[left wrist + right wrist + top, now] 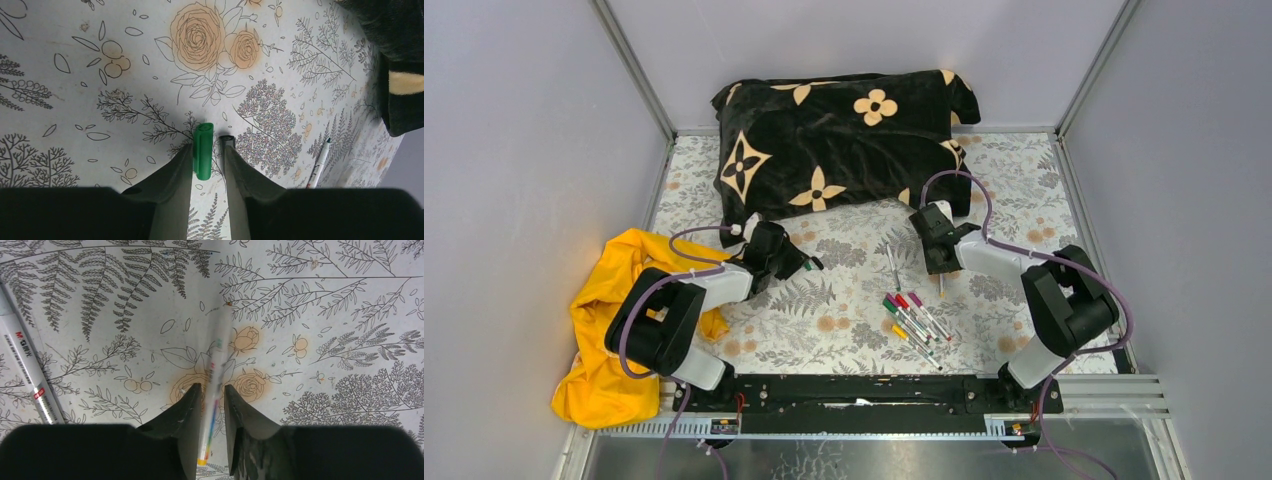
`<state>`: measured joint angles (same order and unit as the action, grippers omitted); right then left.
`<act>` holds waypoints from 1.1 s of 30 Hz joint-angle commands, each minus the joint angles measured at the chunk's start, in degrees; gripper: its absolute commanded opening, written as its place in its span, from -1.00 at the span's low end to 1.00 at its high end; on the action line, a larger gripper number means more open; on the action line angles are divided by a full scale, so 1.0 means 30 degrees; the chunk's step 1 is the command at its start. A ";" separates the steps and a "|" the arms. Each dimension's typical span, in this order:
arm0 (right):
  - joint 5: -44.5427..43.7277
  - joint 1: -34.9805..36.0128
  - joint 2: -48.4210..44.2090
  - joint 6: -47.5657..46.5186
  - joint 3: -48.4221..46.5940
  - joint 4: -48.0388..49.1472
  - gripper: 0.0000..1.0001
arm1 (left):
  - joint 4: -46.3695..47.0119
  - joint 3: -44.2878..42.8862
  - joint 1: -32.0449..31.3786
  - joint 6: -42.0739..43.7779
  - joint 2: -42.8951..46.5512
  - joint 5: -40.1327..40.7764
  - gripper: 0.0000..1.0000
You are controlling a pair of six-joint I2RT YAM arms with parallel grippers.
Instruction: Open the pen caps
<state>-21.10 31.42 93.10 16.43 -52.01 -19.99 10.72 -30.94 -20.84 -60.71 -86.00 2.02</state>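
- Between the fingers of the left gripper (208,146), a green pen cap (203,151). Long axis in line with the fingers, far end poking just past the fingertips and pointing away from the wrist.
- Flat against the finger on the left of the wrist view, with a strip of tablecloth (125,30) showing between it and the other finger. Jaws parted, not clamped on it.
- From above, that gripper over the left half of the table, just in front of the black cushion (844,130) and well apart from the other pens.
- Down the slot of the right gripper (213,389), a blurred pen barrel (215,365). Reddish tip at the far end pointing away from the wrist, yellow end back between the finger roots.
- Thin gaps on either side of the barrel. Jaws slightly apart, no squeeze on it.
- Flat on the table between the arms, nearer the right one, a bundle of pens (916,322). Axes slanting from far-left to near-right, with coloured caps (890,303) in red, green, magenta and yellow at the far-left ends.
- Just left of the right gripper, a lone pen (892,268) pointing roughly away from the bases.
- Beside the left arm, a heaped yellow cloth (604,300).
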 commanded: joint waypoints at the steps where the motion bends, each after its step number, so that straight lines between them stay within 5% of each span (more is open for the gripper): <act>1: 0.0413 -0.0411 0.0377 -0.0132 -0.0378 0.0271 -0.38 | -0.0175 0.0376 0.0103 -0.0146 -0.0071 0.0753 -0.28; 19: -0.0002 -0.0543 -0.1822 0.0068 -0.1551 -0.1271 -0.17 | -0.0482 0.0490 0.0091 -0.0360 0.1097 0.0680 -0.28; 28: 0.3181 0.0324 -0.2182 -0.0049 -0.3286 -0.1671 -0.05 | -0.0512 0.0443 0.0099 -0.0418 0.1302 0.0623 -0.27; 33: 0.3479 0.1701 -0.0133 -0.0131 -0.4529 -0.1892 0.02 | -0.0541 0.0297 0.0110 -0.0361 0.1241 0.0368 -0.05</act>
<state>-13.58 33.41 88.49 16.45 -61.78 -24.82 9.19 -29.95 -20.84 -61.56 -83.07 2.46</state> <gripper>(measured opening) 0.500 0.441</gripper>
